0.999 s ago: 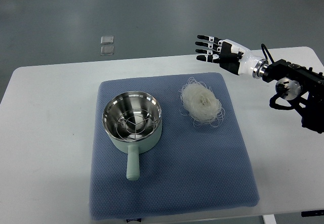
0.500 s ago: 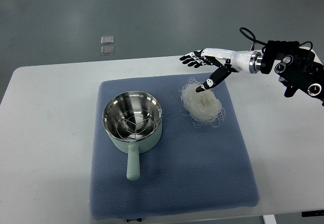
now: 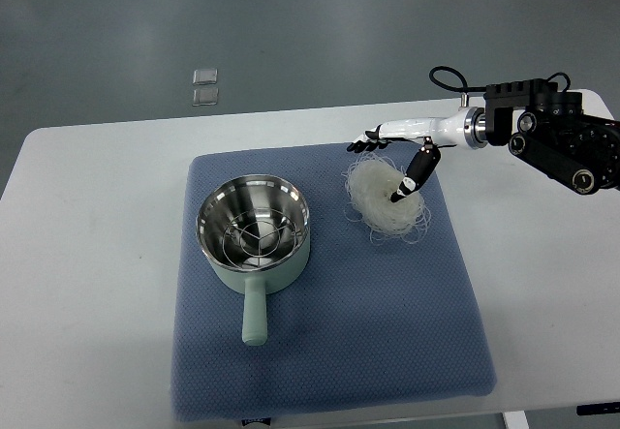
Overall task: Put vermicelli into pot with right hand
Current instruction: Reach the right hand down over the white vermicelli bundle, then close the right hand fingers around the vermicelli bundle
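A white nest of vermicelli (image 3: 386, 195) lies on the blue mat (image 3: 329, 352), right of the pot. The pot (image 3: 254, 232) is pale green outside and steel inside, with a wire rack in it and its handle pointing toward me. My right hand (image 3: 387, 163) comes in from the right edge and is over the vermicelli. Its fingers (image 3: 364, 142) lie spread past the nest's far edge, and its thumb (image 3: 411, 179) points down into the nest's top. The fingers have not closed around the noodles. The left arm is out of view.
The mat lies on a white table (image 3: 87, 255). The right arm's black forearm and cable (image 3: 552, 138) hang over the table's far right. Two small clear squares (image 3: 204, 86) lie on the grey floor beyond the table.
My right hand turned from palm-facing to flat, moved left and came down onto the vermicelli. Its thumb moved from the nest's edge into its top. Pot and noodles stayed put.
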Available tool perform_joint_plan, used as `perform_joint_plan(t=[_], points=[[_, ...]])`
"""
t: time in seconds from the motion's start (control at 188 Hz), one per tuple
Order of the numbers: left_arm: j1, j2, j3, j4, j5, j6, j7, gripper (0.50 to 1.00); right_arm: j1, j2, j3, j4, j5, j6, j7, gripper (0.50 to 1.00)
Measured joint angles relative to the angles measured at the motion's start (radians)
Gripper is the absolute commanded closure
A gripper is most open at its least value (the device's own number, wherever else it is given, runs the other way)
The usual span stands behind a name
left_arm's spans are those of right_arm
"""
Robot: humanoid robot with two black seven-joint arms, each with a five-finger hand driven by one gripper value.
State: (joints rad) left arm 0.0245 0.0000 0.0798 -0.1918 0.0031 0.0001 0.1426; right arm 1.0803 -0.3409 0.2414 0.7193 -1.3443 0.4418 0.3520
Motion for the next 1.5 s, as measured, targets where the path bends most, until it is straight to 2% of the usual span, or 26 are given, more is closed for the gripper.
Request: perform_joint_plan(t=[0.324, 0.595, 0.638, 0.696, 0.781, 0.819, 0.888, 0.946, 1.499], points=[[0.0, 0.0, 0.0, 0.0, 0.0, 0.0, 0.0, 0.5, -0.015, 0.021, -0.106, -0.023, -0.001, -0.091, -0.001, 0.572], [0.0, 0.0, 0.0, 0.0, 0.0, 0.0, 0.0, 0.5, -0.045, 0.05, -0.125, -0.043, -0.001, -0.132, -0.001, 0.591], [0.0, 0.0, 0.0, 0.0, 0.0, 0.0, 0.0, 0.5, -0.047, 0.052, -0.132, -0.044, -0.001, -0.143, -0.001, 0.619], [0.0, 0.0, 0.0, 0.0, 0.0, 0.0, 0.0, 0.5, -0.047, 0.052, -0.142, -0.044, -0.001, -0.158, -0.001, 0.705], [0.0, 0.0, 0.0, 0.0, 0.0, 0.0, 0.0, 0.5, -0.048, 0.053, -0.15, -0.044, -0.001, -0.183, 0.0, 0.783], [0.0, 0.0, 0.0, 0.0, 0.0, 0.0, 0.0, 0.5, -0.048, 0.053, -0.151, -0.044, -0.001, -0.189, 0.0, 0.842], [0.0, 0.0, 0.0, 0.0, 0.0, 0.0, 0.0, 0.5, -0.048, 0.053, -0.152, -0.044, -0.001, -0.195, 0.0, 0.91], [0.0, 0.0, 0.0, 0.0, 0.0, 0.0, 0.0, 0.5, -0.048, 0.053, -0.155, -0.044, -0.002, -0.196, 0.001, 0.999], [0.0, 0.0, 0.0, 0.0, 0.0, 0.0, 0.0, 0.5, -0.023, 0.05, -0.168, -0.036, -0.001, -0.198, 0.053, 1.0]])
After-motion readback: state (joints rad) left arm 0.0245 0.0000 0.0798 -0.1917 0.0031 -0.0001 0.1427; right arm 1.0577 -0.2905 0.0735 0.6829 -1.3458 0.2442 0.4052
